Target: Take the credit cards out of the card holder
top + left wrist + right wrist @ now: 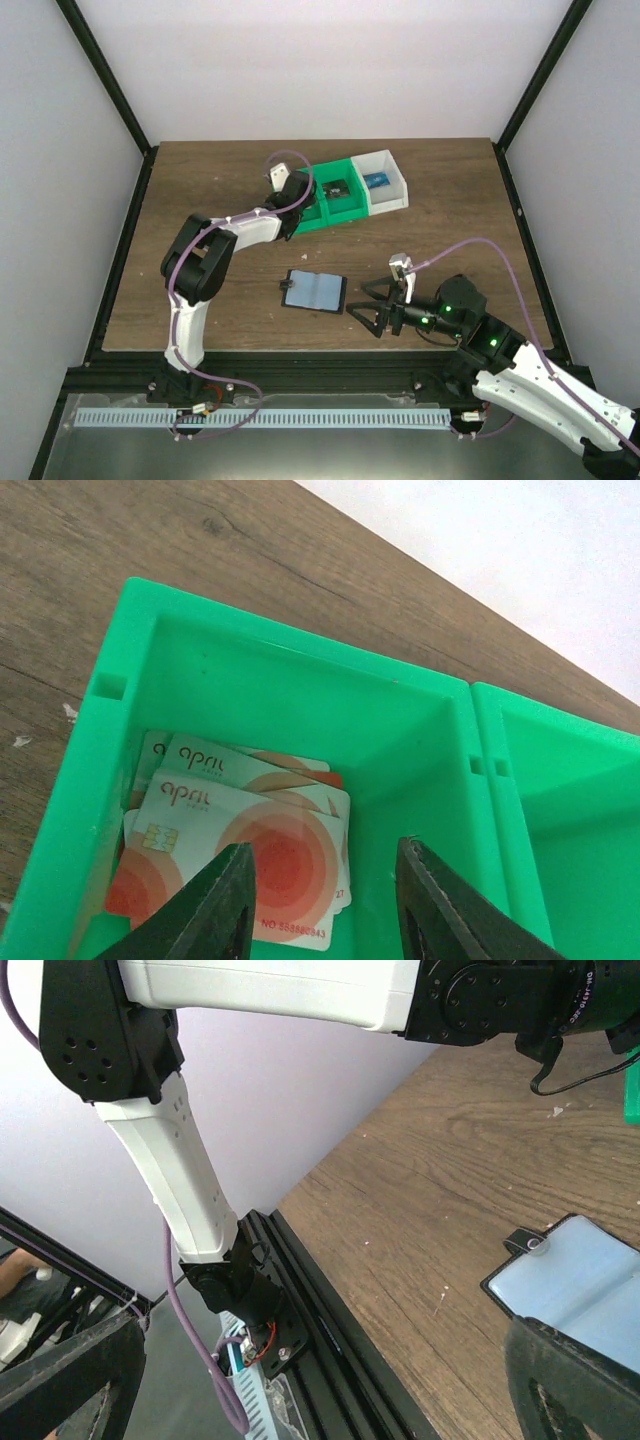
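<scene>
My left gripper (pixel 325 895) stands parted and empty above the credit cards (pixel 245 830) stacked in the green bin (pixel 300 670), my right gripper (pixel 366 312) spread wide beside the open card holder (pixel 315 290), apparently ready to steady it.

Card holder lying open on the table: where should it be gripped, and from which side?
Probably the rim on its right side, coming in low from the right. The card holder lies open and flat, leaving nothing to pinch from above, and the open right end effector faces that edge. The strap tab on its left edge is an alternative.
</scene>
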`<state>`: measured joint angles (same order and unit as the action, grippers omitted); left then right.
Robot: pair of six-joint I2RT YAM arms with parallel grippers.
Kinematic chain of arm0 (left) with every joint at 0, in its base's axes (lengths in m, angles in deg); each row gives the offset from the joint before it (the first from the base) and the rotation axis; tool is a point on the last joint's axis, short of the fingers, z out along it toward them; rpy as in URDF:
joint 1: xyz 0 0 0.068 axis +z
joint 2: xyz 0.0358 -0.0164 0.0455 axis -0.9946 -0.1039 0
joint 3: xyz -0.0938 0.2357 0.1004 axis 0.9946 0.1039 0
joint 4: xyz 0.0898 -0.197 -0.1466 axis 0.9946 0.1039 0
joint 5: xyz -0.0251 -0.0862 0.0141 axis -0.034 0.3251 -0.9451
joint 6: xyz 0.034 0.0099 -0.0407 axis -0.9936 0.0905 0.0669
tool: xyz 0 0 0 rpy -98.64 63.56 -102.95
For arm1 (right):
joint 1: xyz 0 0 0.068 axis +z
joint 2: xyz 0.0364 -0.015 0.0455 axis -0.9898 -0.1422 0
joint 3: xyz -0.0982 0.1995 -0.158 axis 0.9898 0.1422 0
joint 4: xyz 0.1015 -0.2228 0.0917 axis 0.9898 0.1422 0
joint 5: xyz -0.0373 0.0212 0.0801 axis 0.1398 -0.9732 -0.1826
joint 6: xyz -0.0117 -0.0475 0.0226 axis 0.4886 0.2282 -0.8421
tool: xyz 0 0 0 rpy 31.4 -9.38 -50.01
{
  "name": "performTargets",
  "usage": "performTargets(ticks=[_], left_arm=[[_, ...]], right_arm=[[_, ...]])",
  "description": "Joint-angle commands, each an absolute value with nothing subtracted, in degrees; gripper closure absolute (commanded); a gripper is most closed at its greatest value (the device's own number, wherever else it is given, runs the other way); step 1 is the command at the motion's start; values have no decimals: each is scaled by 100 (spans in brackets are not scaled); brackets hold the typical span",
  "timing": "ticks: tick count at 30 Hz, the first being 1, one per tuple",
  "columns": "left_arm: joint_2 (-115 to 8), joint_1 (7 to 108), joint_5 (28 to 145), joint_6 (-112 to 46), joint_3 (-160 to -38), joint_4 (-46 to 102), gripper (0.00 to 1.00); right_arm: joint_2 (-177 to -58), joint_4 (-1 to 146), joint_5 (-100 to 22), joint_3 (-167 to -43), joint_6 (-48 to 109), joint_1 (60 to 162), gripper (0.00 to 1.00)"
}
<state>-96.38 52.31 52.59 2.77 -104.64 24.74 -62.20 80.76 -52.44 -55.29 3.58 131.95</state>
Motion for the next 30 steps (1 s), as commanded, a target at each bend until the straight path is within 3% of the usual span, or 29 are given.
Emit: performTargets(ticks=[1,7,11,12,14,22,30], left_arm=[[-9350,5259,5227,169,-10604,2591,58],[-8997,5264,5353,89,-10554,2764,50],[-8445,5257,5535,-32,-10291,2794,25],[-8266,5257,5602,-83,-10200,2798,14],[-7891,5257,5753,-201,-10033,2881,8],[-5990,5239,6400,-1351,-9161,3565,6],[-3671,5231,7562,-1776,-7422,4036,10]], right_arm=[[-6208,8105,-5153,-5739,298,13237,0],[-6217,8151,-5078,-5691,219,13236,0],[-6217,8282,-4840,-5675,135,13236,0],[-6217,8338,-4745,-5680,106,13237,0],[-6217,8433,-4565,-5727,43,13236,0],[-6277,9166,-3310,-6018,-377,13236,0],[-6392,9990,-2107,-6368,-657,13236,0]])
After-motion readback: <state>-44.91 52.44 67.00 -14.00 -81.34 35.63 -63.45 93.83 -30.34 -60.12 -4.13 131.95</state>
